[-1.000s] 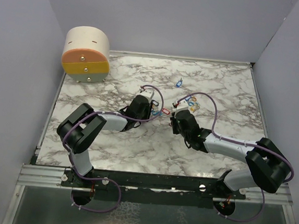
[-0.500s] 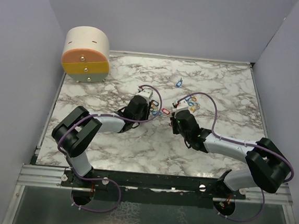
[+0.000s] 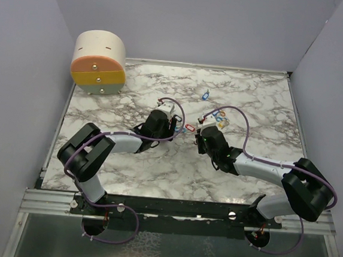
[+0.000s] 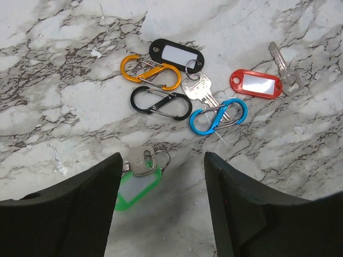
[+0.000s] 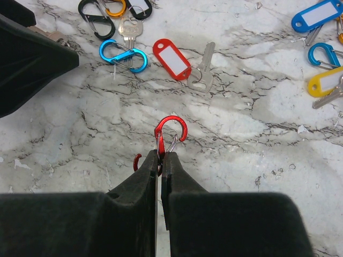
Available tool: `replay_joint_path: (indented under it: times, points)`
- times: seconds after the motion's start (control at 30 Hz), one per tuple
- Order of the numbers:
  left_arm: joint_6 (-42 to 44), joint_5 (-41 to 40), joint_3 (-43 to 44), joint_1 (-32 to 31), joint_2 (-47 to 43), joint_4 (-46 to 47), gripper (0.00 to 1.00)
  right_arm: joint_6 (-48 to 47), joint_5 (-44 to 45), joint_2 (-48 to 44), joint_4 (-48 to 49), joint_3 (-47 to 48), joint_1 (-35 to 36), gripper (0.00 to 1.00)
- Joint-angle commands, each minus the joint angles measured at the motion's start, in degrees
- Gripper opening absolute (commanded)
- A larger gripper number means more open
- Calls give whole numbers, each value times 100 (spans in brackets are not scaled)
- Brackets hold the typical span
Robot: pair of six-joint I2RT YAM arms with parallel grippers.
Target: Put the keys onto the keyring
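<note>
Marble-patterned tabletop (image 3: 252,99) fills the overhead view, with a round drawer box (image 3: 99,62) at its far left corner. The left gripper (image 3: 175,121) and right gripper (image 3: 200,132) face each other across a red key tag (image 3: 189,128). From the left wrist, the jaws stand wide apart. A green key tag (image 4: 136,187) and its silver key (image 4: 142,161) lie between them, close to one finger. From the right wrist, the fingers (image 5: 144,182) are pinched together on a red carabiner (image 5: 170,134), with a blue carabiner (image 5: 123,55) lying farther off.

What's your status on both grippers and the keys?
Left gripper open above green-tag key. Right gripper shut on red carabiner. Red-tag key loose on table, not yet clipped. Orange carabiner, black carabiner, blue carabiner cluttered close by.
</note>
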Motion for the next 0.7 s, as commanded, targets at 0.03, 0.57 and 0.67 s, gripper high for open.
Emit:
replay_joint_path:
  times: [0.03,0.57,0.67]
  points:
    - [-134,-223,-157,42,-360,-144,66,43,143,-99,131,-73,15,1]
    - [-583,77,-322,151,-411,-315,80,57,151,-249,115,-134,15,1]
    - [-631,213,-300,195,-322,-310,81,56,153,-262,114,-143,15,1]
